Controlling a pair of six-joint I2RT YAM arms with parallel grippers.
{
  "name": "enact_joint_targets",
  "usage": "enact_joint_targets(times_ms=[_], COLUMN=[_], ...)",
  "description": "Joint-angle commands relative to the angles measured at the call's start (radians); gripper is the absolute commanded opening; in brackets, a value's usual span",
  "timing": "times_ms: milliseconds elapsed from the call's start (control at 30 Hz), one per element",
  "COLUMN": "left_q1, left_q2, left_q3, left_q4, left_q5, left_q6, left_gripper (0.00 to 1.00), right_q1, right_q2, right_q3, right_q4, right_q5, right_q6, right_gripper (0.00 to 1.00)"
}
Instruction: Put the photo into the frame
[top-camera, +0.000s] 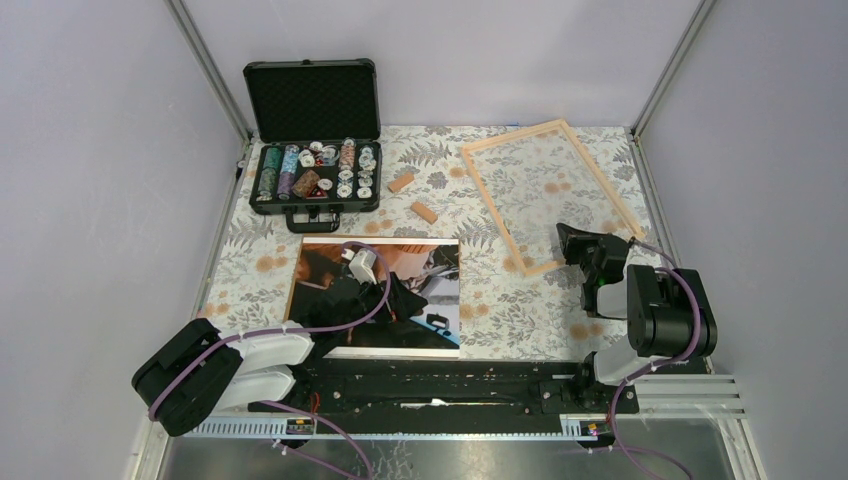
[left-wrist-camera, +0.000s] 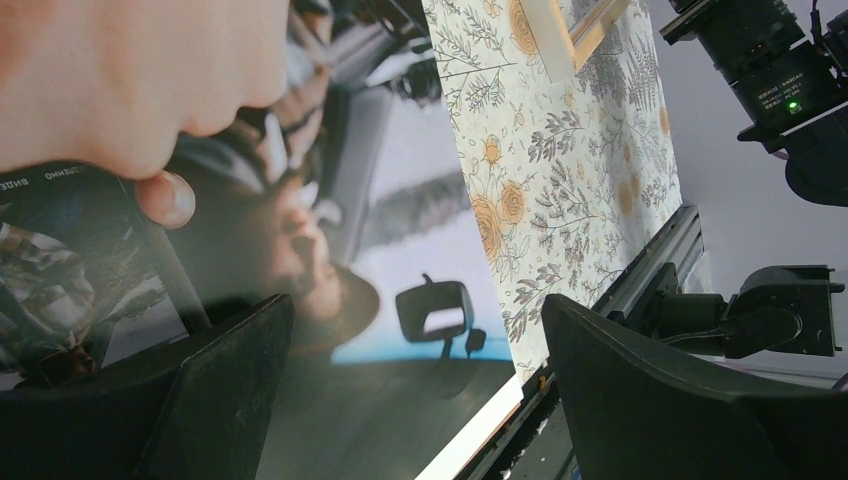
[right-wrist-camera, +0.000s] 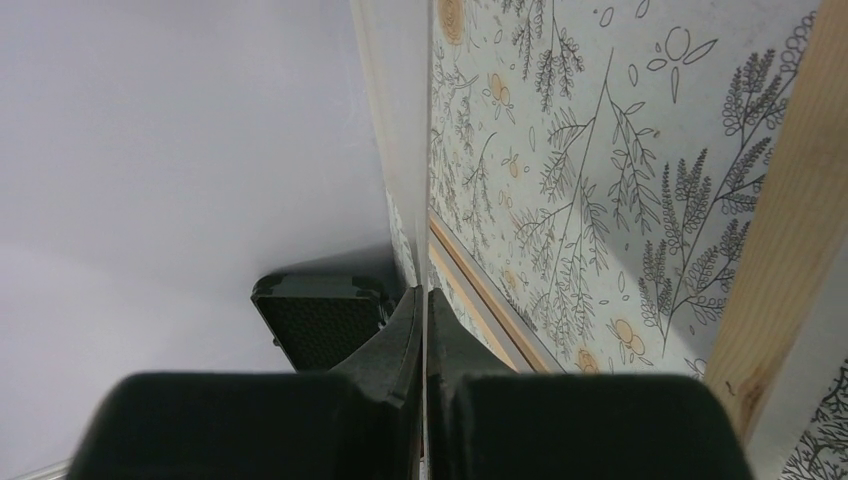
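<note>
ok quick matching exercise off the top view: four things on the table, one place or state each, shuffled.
Things:
1. photo
2. frame
3. case
4. wooden blocks

Places or states:
A. far left corner, lid open
B. far right, lying askew
C. near edge, left of centre, picture side up
D. far half, mid-table, two pieces apart

Pairs: 1-C, 2-B, 3-A, 4-D
</note>
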Motion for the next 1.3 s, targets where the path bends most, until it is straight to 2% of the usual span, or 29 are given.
enact_joint_targets(times_ms=[0, 767, 1267], left_q1=[0.005, 0.008, 0.010], left_q2=[-0.004, -0.004, -0.003], left_q3=[0.006, 0.003, 0.003], left_q4=[0.065, 0.070, 0.071], left_q5=[0.014, 0.016, 0.018], left_q6=[-0.008, -0.009, -0.008], left_gripper=[0.99, 0.99, 0.99], right_q1=[0.013, 0.013, 0.020], right_q2=[-0.033, -0.044, 0.024], right_q3=[-0.013, -0.020, -0.031], right_q4=[0.027, 0.000, 0.092], right_q5=[0.029, 0.048, 0.012], right_q6=[-0.005, -0.017, 0.054], right_gripper=[0.00, 0.00, 0.00])
